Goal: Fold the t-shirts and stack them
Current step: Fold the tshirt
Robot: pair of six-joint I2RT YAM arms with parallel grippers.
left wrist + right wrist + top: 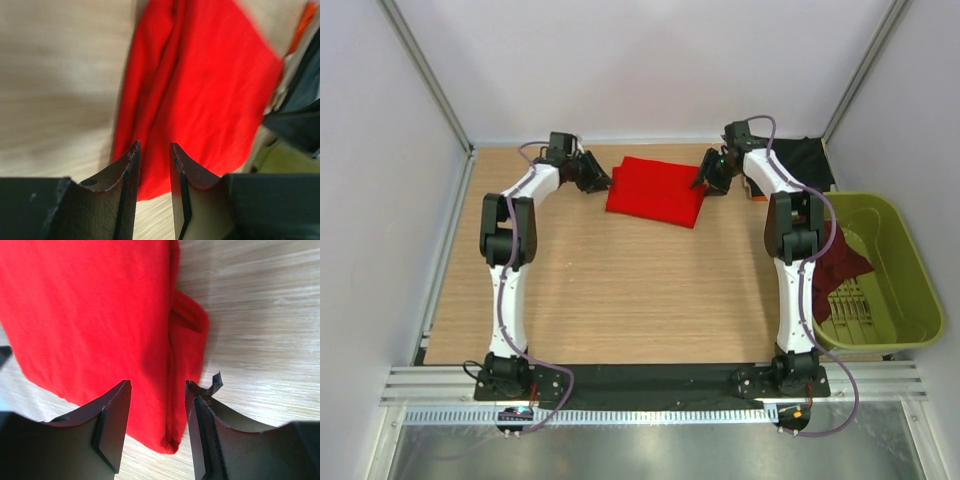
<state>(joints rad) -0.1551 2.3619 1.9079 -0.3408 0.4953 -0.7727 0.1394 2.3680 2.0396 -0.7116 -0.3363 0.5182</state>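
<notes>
Folded red t-shirt (pixel 655 192) at upper centre of the counter (pixel 620 290), flanked by left pincer (pixel 154 150) and right pincer (pixel 157 390), both parted, gripping nothing. Soft, light, floppy; likely best pinched through all layers at corners.

**Light even; left wrist blurred**

Top view: bright, diffuse light from above, faint shadows on the table (pixel 620 290), sharp overall. Left wrist view: motion-smeared, red t-shirt (pixel 200 90) edges soft. Right wrist view: crisp wood grain, red saturated, fold shadows soft.
</notes>
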